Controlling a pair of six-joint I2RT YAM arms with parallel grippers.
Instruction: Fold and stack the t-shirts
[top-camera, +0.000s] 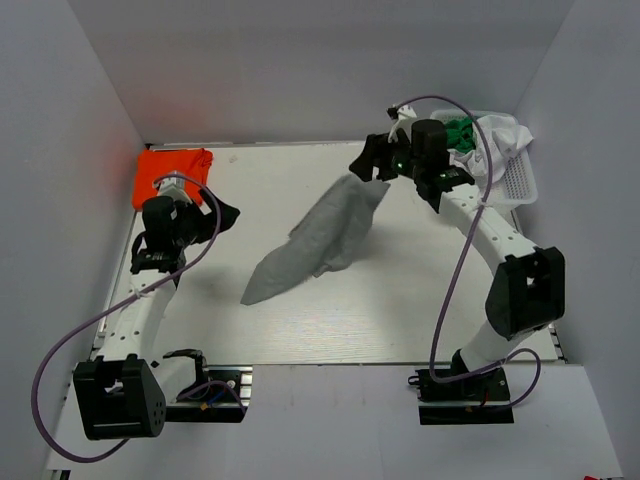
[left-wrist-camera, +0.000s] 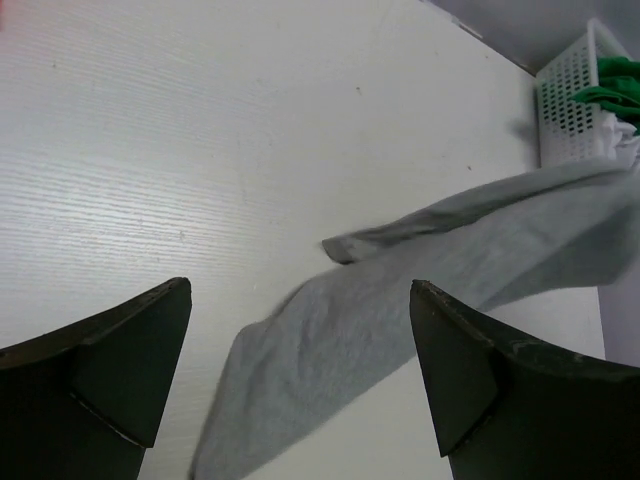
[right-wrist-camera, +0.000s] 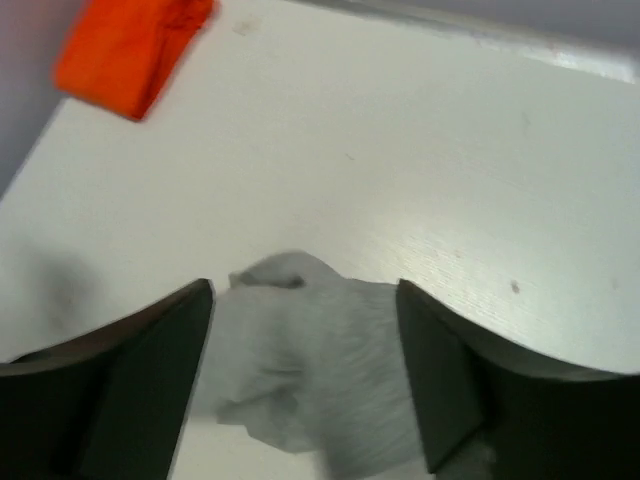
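Right gripper (top-camera: 368, 172) first: from overhead it hangs over the far right part of the table (top-camera: 420, 300), right at the upper corner of the grey t-shirt (top-camera: 315, 240). That shirt runs as a long crumpled diagonal from there down toward the near left. From up here I can't make out whether the corner touches the fingers. The left gripper (top-camera: 228, 214) is well apart from the shirt on the left, jaws wide and holding nothing. Just behind it, in the far left corner, is the folded orange t-shirt (top-camera: 172, 172). The white mesh basket (top-camera: 520, 180) sits in the far right corner with a green t-shirt (top-camera: 460, 130) and a white t-shirt (top-camera: 500, 135) bunched in it.

Through the left wrist camera both jaws are spread full and bare. The grey shirt lies beyond them, and its far end looks raised off the table on the basket side.

Through the right wrist camera the fingers (right-wrist-camera: 140, 390) stand parted, with a blurred wad of grey cloth in the gap below them. I read that as no clamp on it, though I can't rule out contact with one pad.

As for handling, I judge the shirt light and limp, with nothing fragile about it. It will sag and bunch wherever it isn't supported, and a single pinch only strings it out. I'd take it at two spread points, the shoulders or the hem corners, one per arm, and draw it flat before any fold.
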